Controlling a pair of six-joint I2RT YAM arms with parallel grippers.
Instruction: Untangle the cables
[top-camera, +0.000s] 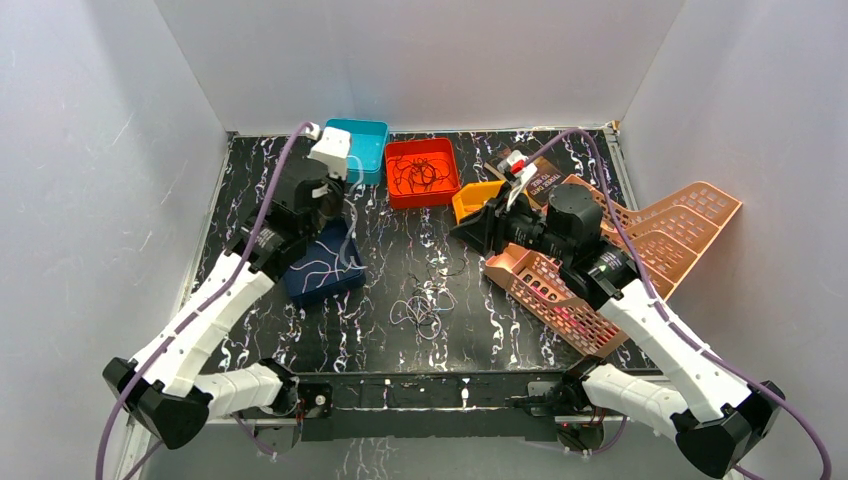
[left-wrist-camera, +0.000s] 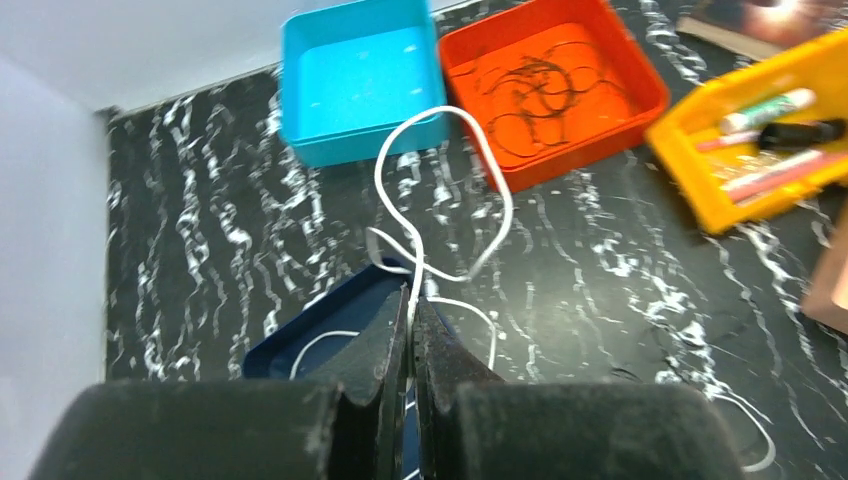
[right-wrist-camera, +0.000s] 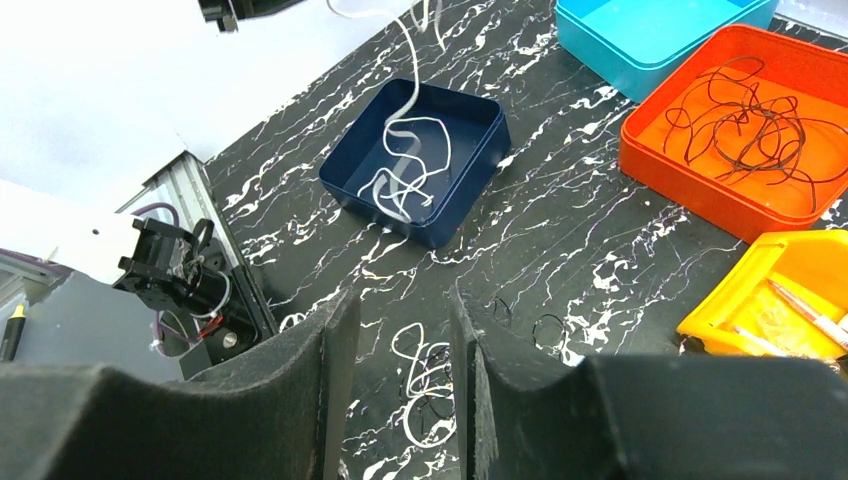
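Here, left pincer (left-wrist-camera: 411, 306) pinching white cable (left-wrist-camera: 379, 180)

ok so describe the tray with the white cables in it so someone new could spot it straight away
On the black marbled table, look at the left side, nearer the front edge than the teal tray and red tray. The dark navy square tray there is the only one holding white cables; the red one holds black cables.

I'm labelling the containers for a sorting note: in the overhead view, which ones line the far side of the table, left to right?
Light blue tray, red tray holding black cables, yellow bin, pink perforated basket.
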